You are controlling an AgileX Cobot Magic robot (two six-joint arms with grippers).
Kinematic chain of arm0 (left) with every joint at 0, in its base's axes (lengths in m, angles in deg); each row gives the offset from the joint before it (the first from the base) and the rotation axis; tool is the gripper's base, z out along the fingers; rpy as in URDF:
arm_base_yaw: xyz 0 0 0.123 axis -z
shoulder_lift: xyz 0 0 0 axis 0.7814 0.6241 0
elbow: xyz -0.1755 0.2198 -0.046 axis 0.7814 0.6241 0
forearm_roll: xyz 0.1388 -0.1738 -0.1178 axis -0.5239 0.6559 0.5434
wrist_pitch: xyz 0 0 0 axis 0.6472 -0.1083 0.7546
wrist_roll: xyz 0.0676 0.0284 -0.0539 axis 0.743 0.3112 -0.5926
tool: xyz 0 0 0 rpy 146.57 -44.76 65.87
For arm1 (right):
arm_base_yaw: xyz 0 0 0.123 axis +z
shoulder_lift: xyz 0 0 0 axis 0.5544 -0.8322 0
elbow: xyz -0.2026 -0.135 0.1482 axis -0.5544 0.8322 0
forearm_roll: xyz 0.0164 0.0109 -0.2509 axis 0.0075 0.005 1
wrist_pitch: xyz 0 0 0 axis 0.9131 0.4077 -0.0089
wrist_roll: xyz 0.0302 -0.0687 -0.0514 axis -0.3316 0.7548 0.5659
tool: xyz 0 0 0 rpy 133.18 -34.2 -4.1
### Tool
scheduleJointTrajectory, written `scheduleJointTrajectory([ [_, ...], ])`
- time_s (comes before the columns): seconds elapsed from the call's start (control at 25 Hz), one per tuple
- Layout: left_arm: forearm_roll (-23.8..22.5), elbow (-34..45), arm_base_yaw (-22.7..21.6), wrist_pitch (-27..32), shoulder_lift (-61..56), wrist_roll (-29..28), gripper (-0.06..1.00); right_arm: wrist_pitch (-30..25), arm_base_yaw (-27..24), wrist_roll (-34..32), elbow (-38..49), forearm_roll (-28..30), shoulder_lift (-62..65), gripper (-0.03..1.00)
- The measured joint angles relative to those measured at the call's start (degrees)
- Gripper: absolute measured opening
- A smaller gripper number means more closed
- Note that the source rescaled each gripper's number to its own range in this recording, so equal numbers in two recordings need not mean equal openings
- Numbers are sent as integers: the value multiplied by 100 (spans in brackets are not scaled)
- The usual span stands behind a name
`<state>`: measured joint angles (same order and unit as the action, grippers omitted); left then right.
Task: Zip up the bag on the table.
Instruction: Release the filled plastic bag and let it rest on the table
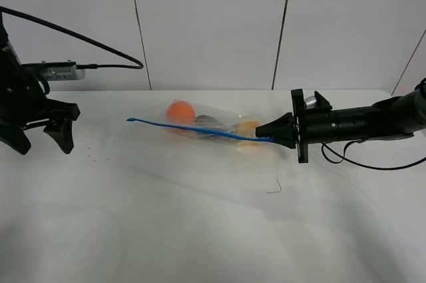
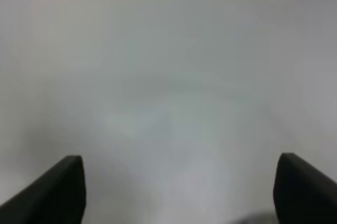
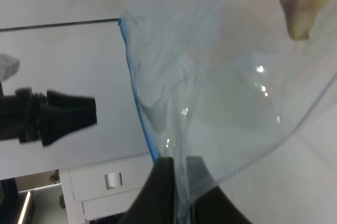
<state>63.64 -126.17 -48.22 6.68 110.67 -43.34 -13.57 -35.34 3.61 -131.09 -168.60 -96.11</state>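
Right claw (image 1: 271,138): pinched shut on the right end of the bag (image 1: 213,122), at the blue zipper strip (image 1: 193,130); in the wrist view, both fingers (image 3: 160,192) pressed together with clear plastic caught between them, just beside the strip
Left claw (image 1: 45,130): spread wide, gripping nothing, well above the left side of the tabletop (image 1: 200,230); only bare white surface between its tips in the wrist view
Bag position: near the middle of the tabletop, towards the far edge
Contents: orange fruit (image 1: 180,111) at the left, something dark (image 1: 205,120) in the middle, yellow piece (image 1: 249,127) near the right claw
Long axis: left to right, zipper strip along the near side, from the right claw out to a free tip pointing towards the left claw
Direction from claws: stretching leftward from the right claw; well apart from the left claw, off to its right
Nearer arm: right, in contact; left with open tabletop to cross
Zipper state: cannot tell whether sealed or gaping
Coming move, as a judgement: probably a pinch run along the strip, so alignment with that left-right axis likely decisive; free tip probably in need of anchoring by the left claw
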Motion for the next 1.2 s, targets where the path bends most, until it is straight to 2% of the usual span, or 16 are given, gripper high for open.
scheduleJointTrajectory([
  [0.12,-6,160,0,68,-101,0,100,0,0,0,0,0,0,0],
  [0.28,-40,848,0,68,-641,0,100,0,0,0,0,0,0,0],
  [0.56,-46,2478,0,61,-2379,0,100,0,0,0,0,0,0,0],
  [0.84,-46,3744,0,-433,-4262,0,100,0,0,0,0,0,0,0],
  [1.04,-46,4220,0,-547,-5474,76,100,0,0,0,0,0,0,0],
  [1.2,-40,4269,0,-587,-6141,117,100,0,0,0,0,0,0,0],
])
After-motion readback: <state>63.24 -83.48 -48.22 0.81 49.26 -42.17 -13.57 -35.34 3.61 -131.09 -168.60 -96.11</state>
